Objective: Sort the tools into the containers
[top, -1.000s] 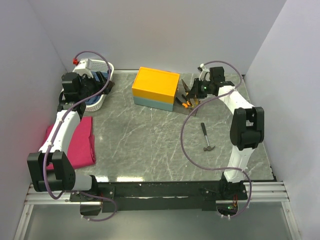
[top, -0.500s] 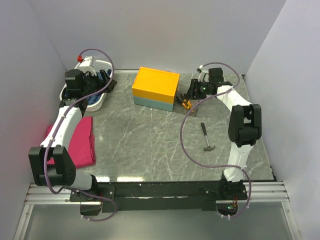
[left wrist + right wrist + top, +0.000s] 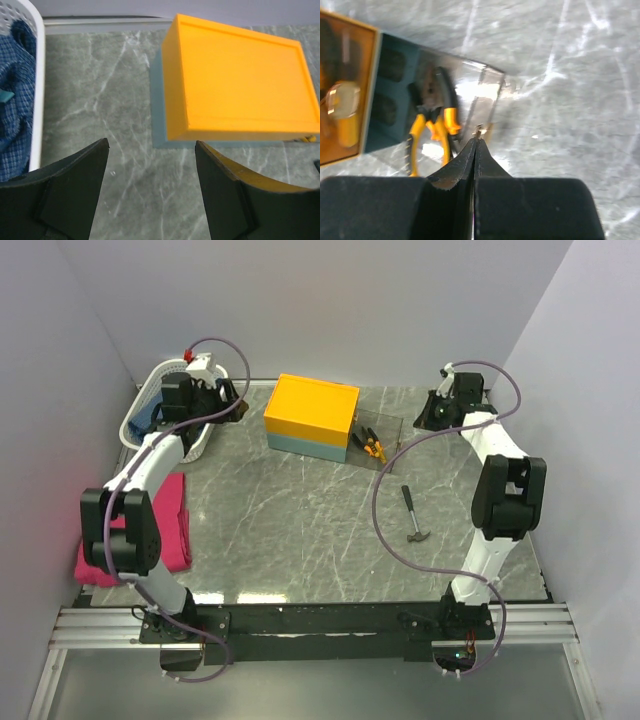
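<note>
— Pliers [image 3: 372,445] are lying where?
— Just beside the box [image 3: 312,415]; the hammer [image 3: 413,515] is lying well apart on the table [image 3: 290,525].
— And the grippers?
— Both hovering: left gripper [image 3: 151,145] spread between basket [image 3: 36,100] and box, right gripper [image 3: 476,142] pressed together.

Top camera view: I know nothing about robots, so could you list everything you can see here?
Table: one, grey marbled, under everything.
Box: one, orange top on blue-grey base, far centre.
Basket: one, white perforated, far left.
Blue cloth: one, checked, inside the basket.
Pink cloth: one, folded, near left.
Pliers: two pairs, orange handles, right of the box.
Hammer: one, black handle, right of centre.
Left gripper: one, black, open, between basket and box.
Right gripper: one, black, shut, far right.
</note>
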Controlling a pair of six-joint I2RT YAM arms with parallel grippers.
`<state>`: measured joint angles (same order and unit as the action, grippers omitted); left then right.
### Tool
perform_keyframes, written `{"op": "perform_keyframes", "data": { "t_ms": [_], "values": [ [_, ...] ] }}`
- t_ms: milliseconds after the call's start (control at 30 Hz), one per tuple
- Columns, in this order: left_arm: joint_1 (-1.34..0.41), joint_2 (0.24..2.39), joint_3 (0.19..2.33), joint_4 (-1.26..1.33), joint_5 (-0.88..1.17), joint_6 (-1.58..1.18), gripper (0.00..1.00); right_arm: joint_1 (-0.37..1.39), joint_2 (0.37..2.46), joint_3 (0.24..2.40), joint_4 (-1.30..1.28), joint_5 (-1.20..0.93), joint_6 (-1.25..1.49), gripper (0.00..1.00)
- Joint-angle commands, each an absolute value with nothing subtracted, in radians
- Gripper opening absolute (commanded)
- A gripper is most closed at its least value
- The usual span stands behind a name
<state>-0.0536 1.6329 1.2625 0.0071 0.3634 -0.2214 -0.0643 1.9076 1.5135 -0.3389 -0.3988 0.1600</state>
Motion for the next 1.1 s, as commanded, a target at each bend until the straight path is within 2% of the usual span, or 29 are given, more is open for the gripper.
{"op": "perform_keyframes", "data": {
  "t_ms": [0,233,500,800,1067],
  "values": [
    [-0.060,1.707,1.374,0.061,0.307,-0.187,0.75,-0.057,1.933,1.588,-0.340,-0.376,0.123,0.00],
    [-0.101,1.827,1.436,0.066,0.293,-0.166,0.75,-0.026,1.920,1.600,-0.420,-0.610,0.022,0.00],
    [-0.178,1.939,1.503,0.055,0.330,-0.150,0.73,-0.020,1.893,1.496,-0.344,-0.470,0.123,0.00],
    [-0.242,1.915,1.444,0.046,0.391,-0.184,0.72,-0.049,1.890,1.614,-0.339,-0.365,0.022,0.00],
    [-0.258,1.922,1.448,0.009,0.322,-0.152,0.74,-0.063,2.022,1.669,-0.330,-0.242,0.009,0.00]
  ]
}}
